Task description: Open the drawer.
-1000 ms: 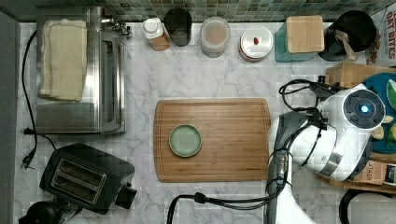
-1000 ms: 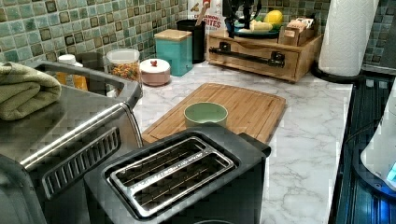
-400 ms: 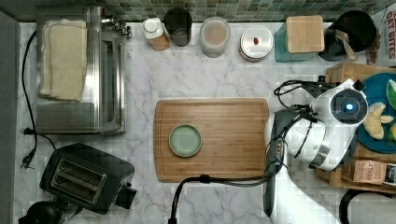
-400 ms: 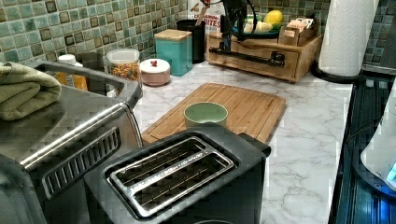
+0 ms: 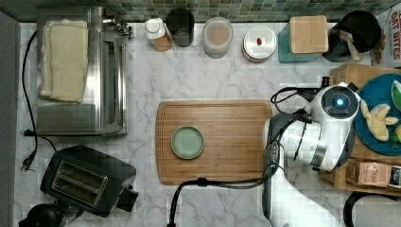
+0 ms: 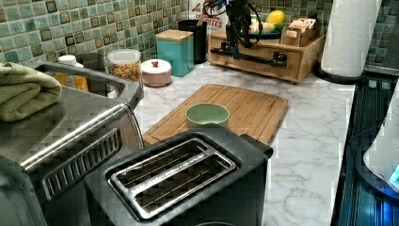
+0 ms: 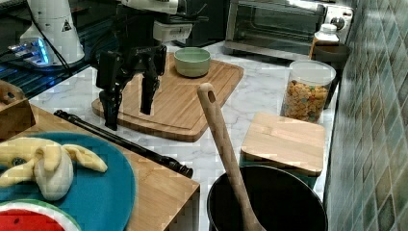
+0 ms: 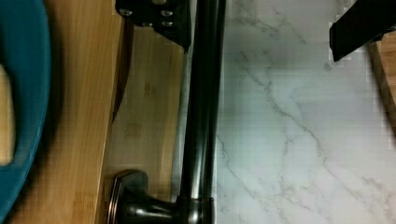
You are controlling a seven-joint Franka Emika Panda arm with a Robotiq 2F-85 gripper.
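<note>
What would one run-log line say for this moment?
phase: approach | gripper: open, straddling handle, not closed on it | drawer: shut | bowl: on board

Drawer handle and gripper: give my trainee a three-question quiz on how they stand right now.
1. True or false: the gripper is shut on the drawer's bar handle.
2. In the wrist view, the fingers stand: A) both on the counter side of the bar, B) one on each side, C) both over the blue plate.
3. Fill in: on the cutting board sits a green ____.

Key: 1 false, the fingers are spread. 2 B. 3 bowl.
</note>
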